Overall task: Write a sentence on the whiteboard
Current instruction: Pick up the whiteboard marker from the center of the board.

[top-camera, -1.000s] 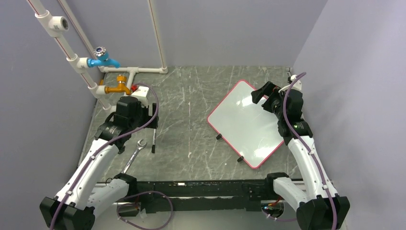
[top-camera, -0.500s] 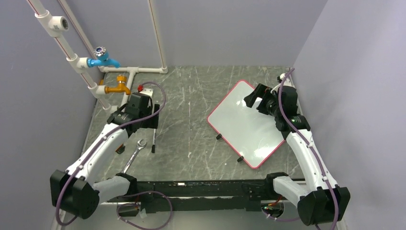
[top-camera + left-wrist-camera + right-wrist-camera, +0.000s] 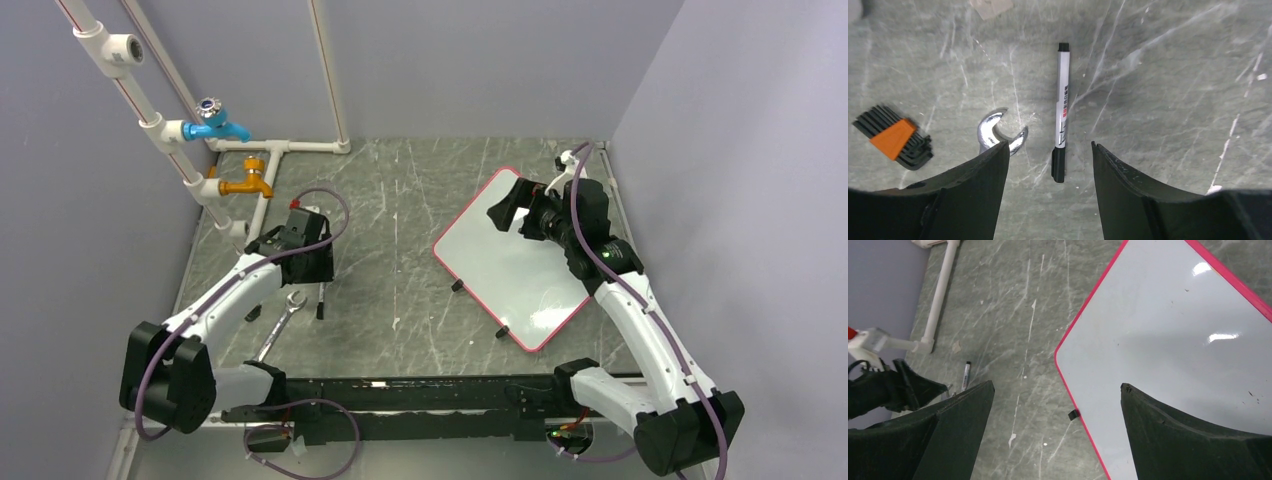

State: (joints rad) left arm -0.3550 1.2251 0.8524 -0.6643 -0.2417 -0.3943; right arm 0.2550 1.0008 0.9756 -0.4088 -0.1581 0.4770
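The whiteboard lies flat at the table's right, white face up, pink rim, turned like a diamond. Its left corner and one black foot show in the right wrist view. My right gripper hovers above the board's far-left edge, open and empty. A white marker with black ends lies on the table left of centre. My left gripper hangs right over it, open, its fingers either side of the marker's near black end without touching it.
A steel spanner lies just left of the marker, partly under my left finger. A set of hex keys in an orange holder sits further left. White pipes with a blue tap and an orange tap stand at the back left.
My left arm has lowered over the marker, and its jaws have narrowed. My right gripper has moved left over the whiteboard's far edge.
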